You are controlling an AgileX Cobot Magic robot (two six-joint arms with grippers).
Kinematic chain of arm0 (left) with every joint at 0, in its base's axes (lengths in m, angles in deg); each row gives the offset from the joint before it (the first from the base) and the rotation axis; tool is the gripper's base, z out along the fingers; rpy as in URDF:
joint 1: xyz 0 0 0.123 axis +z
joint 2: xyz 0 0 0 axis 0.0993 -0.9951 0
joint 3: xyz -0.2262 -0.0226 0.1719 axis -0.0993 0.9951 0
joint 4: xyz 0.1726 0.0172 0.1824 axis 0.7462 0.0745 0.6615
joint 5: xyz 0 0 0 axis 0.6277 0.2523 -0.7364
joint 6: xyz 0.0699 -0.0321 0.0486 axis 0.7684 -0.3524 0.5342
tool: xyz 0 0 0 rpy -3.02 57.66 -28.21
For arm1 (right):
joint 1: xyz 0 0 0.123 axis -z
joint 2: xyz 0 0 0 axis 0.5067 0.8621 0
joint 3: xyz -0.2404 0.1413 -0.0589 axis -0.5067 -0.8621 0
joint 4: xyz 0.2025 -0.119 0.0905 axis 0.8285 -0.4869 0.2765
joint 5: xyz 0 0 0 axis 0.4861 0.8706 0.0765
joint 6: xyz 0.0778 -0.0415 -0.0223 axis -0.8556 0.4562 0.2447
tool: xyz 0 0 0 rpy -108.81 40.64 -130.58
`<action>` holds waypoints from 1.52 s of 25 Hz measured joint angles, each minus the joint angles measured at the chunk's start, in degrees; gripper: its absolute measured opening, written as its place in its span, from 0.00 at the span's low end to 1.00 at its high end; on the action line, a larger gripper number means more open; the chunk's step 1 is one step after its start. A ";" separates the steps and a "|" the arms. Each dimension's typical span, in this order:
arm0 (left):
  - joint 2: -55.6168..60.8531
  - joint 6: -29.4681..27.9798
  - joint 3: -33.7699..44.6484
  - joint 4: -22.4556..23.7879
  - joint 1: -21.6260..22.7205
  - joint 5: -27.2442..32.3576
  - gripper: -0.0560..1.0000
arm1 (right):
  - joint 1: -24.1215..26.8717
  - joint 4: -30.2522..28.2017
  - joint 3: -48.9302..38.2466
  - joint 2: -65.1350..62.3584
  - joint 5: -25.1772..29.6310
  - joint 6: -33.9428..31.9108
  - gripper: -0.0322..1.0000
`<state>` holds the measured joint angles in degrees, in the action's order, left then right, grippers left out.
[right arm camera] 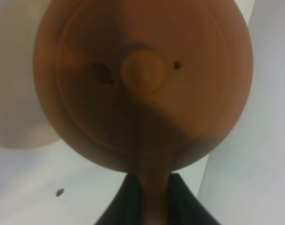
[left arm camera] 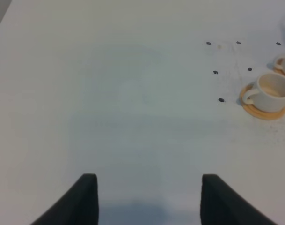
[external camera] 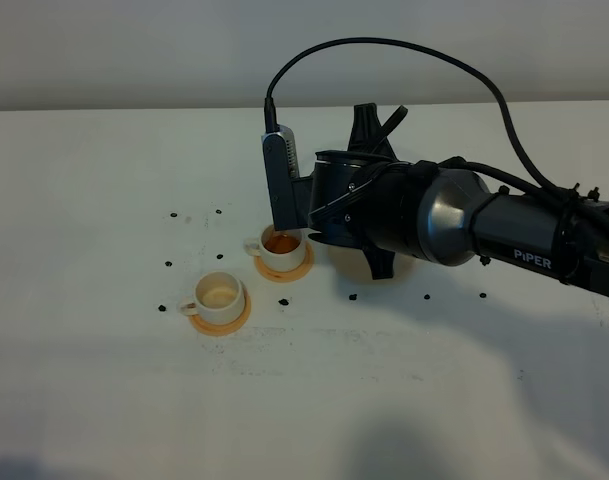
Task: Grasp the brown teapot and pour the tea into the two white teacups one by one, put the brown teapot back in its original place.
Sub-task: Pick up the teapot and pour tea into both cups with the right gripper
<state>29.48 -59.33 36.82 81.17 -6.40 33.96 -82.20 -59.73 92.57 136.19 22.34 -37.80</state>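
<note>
The brown teapot (right arm camera: pixel 142 84) fills the right wrist view, lid and knob facing the camera. My right gripper (right arm camera: pixel 154 199) is shut on its loop handle. In the high view my right arm (external camera: pixel 454 215) reaches across and hides the teapot, just above the farther white teacup (external camera: pixel 282 250), which holds orange-brown tea. The nearer white teacup (external camera: pixel 220 293) has a pale inside; it also appears in the left wrist view (left arm camera: pixel 272 91). A pale cream saucer (right arm camera: pixel 16 103) shows behind the teapot. My left gripper (left arm camera: pixel 149 201) hangs open over bare table.
Each cup stands on an orange coaster (external camera: pixel 222 318). Small dark specks (external camera: pixel 172 215) dot the white table (external camera: pixel 104 400) around the cups. A black cable (external camera: pixel 384 45) arcs above the right arm.
</note>
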 joint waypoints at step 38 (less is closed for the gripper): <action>0.00 0.00 0.00 0.00 0.00 0.00 0.53 | 0.00 -2.95 0.00 0.00 1.31 1.68 0.12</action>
<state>29.48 -59.33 36.82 81.17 -6.40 33.96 -82.20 -62.68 92.57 136.19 23.66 -36.12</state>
